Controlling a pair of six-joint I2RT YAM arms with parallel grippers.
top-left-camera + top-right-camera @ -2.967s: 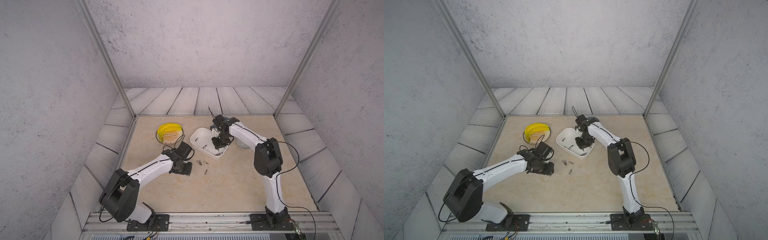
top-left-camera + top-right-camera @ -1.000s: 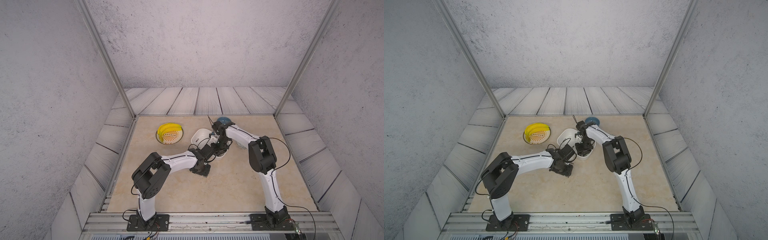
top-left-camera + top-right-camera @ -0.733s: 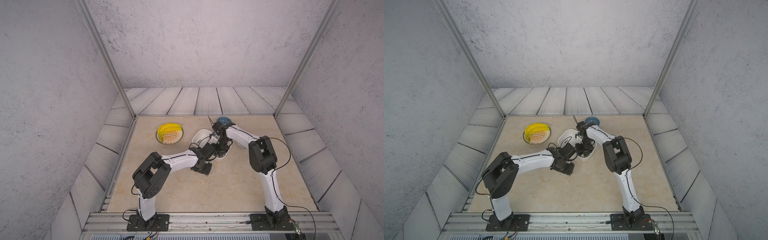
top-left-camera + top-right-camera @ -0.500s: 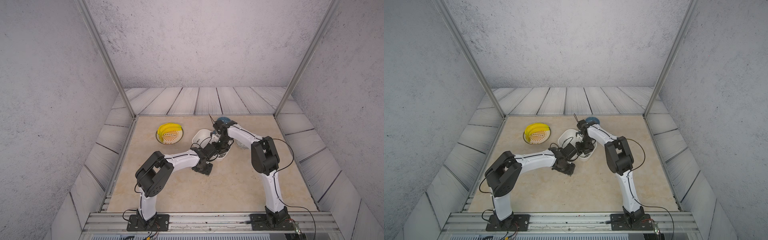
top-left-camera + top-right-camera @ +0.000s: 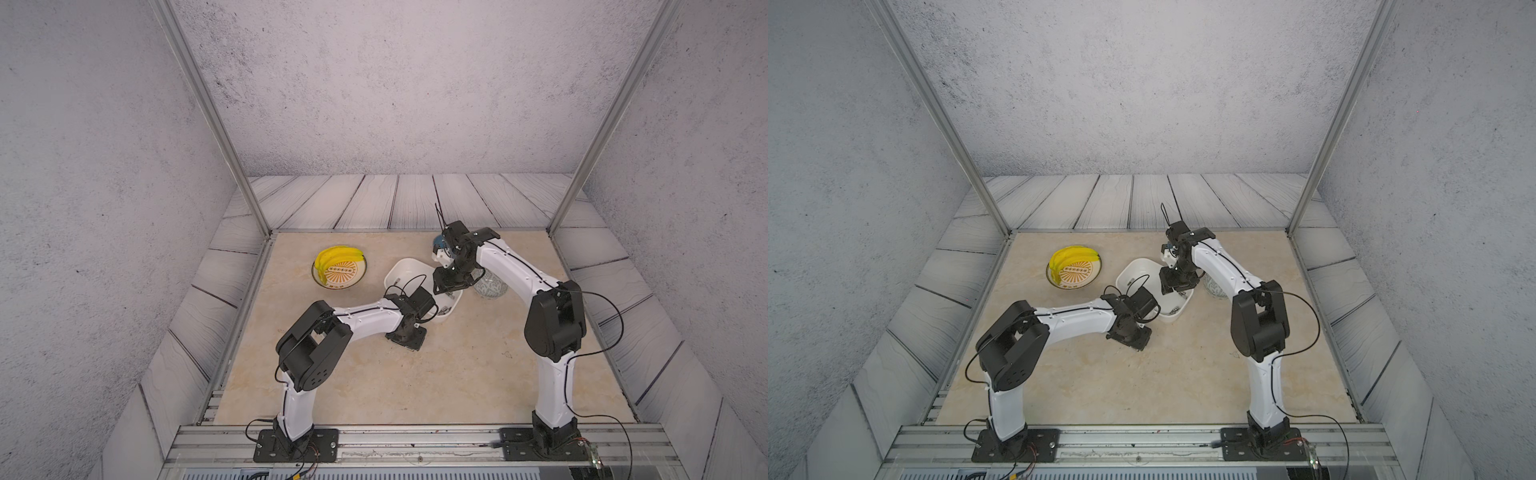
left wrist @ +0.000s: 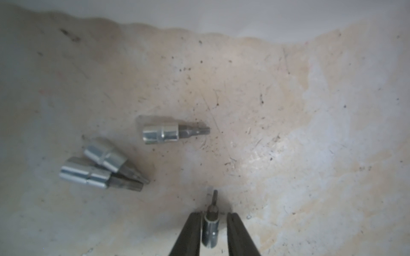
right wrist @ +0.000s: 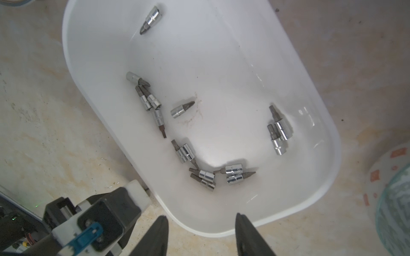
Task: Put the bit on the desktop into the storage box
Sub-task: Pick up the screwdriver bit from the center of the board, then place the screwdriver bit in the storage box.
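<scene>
Bit [image 6: 210, 228]: small steel socket type lying on the desktop [image 6: 288, 133], likely light, rigid, slick and prone to rolling; best gripped across chromed barrel, where left gripper [image 6: 213, 214] jaws flank it narrowly, not visibly pinching.

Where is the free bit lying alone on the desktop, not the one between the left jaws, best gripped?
I would take the lone bit by its thick chrome socket end, jaws closing across its width from straight above. It lies flat on the desktop, clear of the touching pair; its dark tip is thinner.
</scene>
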